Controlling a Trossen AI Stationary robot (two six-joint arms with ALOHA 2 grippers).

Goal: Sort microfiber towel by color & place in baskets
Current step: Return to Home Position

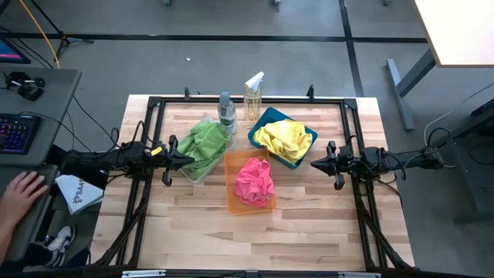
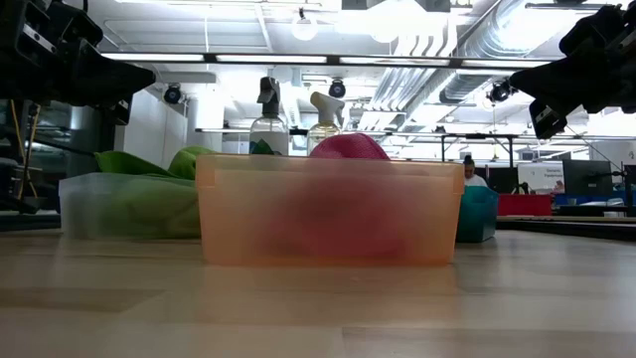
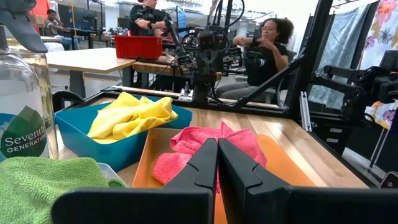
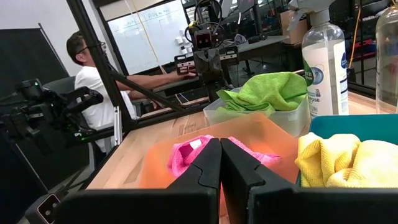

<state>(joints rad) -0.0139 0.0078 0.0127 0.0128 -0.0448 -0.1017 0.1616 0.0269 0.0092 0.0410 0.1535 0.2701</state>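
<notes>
The lime green towel [image 1: 204,144] lies in the clear basket [image 1: 194,173]. The yellow towel [image 1: 284,137] fills the teal basket [image 1: 266,117]. The pink towel [image 1: 254,181] sits bunched in the orange basket [image 1: 231,202]. My left gripper [image 1: 189,160] hangs shut above the table's left side, next to the clear basket, holding nothing. My right gripper [image 1: 314,163] hangs shut on the right, just off the teal basket's corner. In the left wrist view the shut fingers [image 3: 217,155] point across the pink towel [image 3: 211,146]; the right wrist view shows the same [image 4: 220,155].
Two spray bottles [image 1: 227,110] [image 1: 252,96] stand at the far edge behind the baskets. A black frame [image 1: 247,99] rings the table. Bare wood lies toward the near edge [image 1: 255,239]. A person's hand [image 1: 23,189] rests at a desk left of the table.
</notes>
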